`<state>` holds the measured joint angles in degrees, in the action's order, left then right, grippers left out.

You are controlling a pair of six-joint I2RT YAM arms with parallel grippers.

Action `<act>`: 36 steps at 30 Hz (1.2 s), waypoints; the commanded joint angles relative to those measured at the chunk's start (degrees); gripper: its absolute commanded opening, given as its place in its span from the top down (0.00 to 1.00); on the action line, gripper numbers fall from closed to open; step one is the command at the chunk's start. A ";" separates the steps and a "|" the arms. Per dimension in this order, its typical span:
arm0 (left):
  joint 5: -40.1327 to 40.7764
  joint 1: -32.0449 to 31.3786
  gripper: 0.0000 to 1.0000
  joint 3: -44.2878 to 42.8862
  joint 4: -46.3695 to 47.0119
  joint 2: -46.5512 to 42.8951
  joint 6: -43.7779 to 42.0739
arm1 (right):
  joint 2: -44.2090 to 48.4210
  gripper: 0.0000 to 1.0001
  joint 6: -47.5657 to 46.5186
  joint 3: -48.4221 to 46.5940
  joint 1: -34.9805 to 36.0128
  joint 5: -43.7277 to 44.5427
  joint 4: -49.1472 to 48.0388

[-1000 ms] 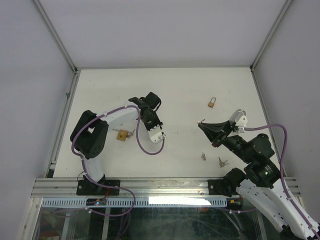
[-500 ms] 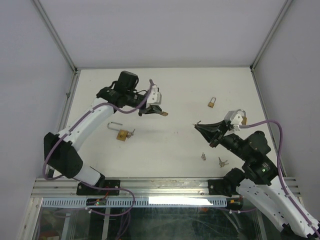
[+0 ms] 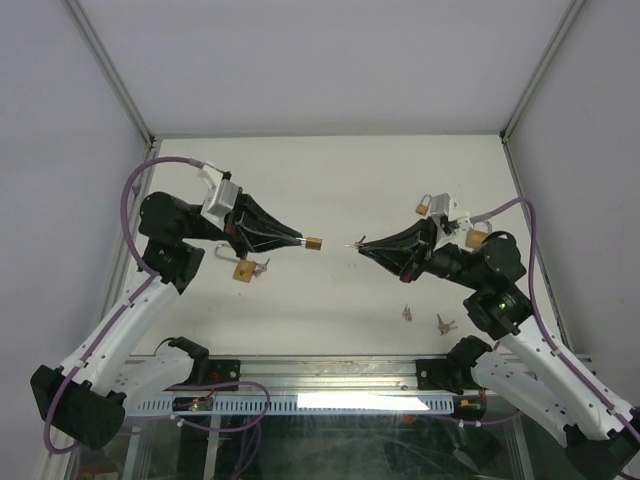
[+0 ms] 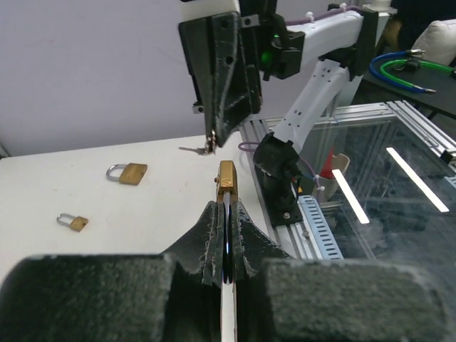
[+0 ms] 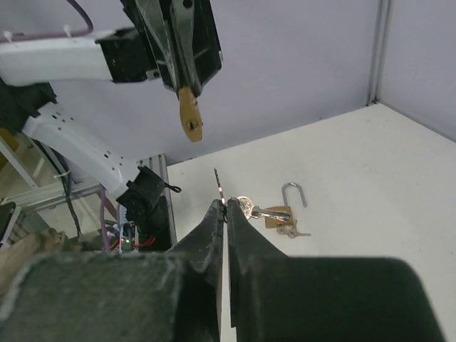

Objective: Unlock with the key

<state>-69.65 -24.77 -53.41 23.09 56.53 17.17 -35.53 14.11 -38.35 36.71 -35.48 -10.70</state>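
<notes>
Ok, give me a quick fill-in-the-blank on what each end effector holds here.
1. The left end effector is shut on a small brass ____.
2. The right end effector pinches a ____, pointed at it.
3. Two loose keys lie on the table near the ____ arm's base.
Missing: padlock; key; right.

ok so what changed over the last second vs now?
The left gripper rose from near the table and swung to point right, holding the small padlock in the air. The right gripper, pinching the key, advanced left, so key tip and padlock now face each other, not touching. Nothing released. The open padlock, back padlock and two loose keys stayed put.
</notes>
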 commanded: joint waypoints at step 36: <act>4.97 -11.24 1.00 0.96 21.70 0.35 13.77 | -2.26 1.00 12.56 -6.37 2.84 -5.89 -9.82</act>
<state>-66.30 -35.31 -51.20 42.85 57.98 31.07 -36.82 24.80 -42.22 39.31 -45.65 -20.62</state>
